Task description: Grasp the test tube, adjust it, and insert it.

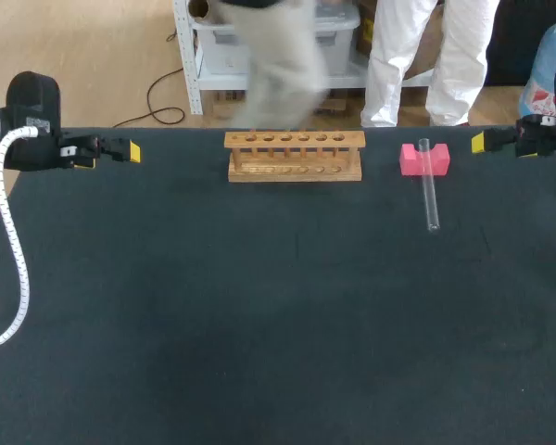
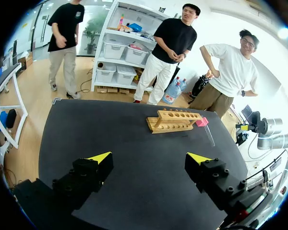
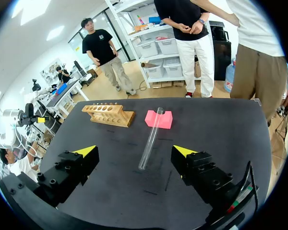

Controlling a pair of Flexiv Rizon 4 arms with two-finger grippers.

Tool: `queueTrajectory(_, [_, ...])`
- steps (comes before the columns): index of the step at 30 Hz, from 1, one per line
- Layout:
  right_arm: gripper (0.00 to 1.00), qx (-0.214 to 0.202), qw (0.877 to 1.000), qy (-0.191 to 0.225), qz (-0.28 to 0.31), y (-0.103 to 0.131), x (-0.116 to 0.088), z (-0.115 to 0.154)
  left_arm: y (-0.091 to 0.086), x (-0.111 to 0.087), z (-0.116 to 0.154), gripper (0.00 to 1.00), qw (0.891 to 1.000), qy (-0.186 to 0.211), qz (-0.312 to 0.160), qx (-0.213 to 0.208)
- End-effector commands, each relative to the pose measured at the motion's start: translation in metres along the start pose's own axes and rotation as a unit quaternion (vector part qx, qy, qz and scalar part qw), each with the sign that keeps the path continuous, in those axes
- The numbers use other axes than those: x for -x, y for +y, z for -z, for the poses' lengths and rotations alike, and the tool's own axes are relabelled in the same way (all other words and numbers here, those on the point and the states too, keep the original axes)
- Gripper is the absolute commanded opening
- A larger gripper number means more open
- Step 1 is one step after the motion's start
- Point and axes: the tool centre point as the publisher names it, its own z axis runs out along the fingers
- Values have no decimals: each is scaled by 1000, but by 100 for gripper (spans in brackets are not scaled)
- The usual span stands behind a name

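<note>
Tube (image 1: 430, 190), clear glass, lies on the tabletop (image 1: 259, 324) right of centre in the head view. Its open far end is propped in the notch of a pink block (image 1: 410, 159). Its rounded end rests on the dark surface nearer me, so it tilts slightly.

Rack (image 1: 295, 156), wooden with one row of six holes, stands upright near the far edge. It is left of the block and well apart from the tube.

Left hand (image 2: 149, 158) hangs at the tabletop's left edge near the far corner. I see it released, fingers spread wide with only bare surface between them. From its wrist view the rack and tube are well ahead, across the tabletop.

Right hand (image 3: 134, 151) hangs at the right edge near the far corner, likewise released. In its wrist view the tube lies ahead of the spread fingers, roughly in line with the gap between them and touched by neither. The block lies just beyond, and the rack farther off to one side.
</note>
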Motion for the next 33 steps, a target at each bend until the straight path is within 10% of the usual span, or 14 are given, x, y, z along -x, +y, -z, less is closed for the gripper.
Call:
queueTrajectory(1, [100, 0, 1000, 5, 0, 0, 2, 1, -2, 1, 0, 100, 1000, 2, 1, 4])
queueTrajectory(16, [100, 0, 1000, 5, 0, 0, 2, 1, -2, 1, 0, 100, 1000, 2, 1, 4])
queueTrajectory(22, [100, 0, 1000, 5, 0, 0, 2, 1, 6, 23, -6, 100, 998, -2, -30, -61])
queueTrajectory(33, [100, 0, 1000, 5, 0, 0, 2, 1, 20, 55, -10, 100, 946, -24, -196, -257])
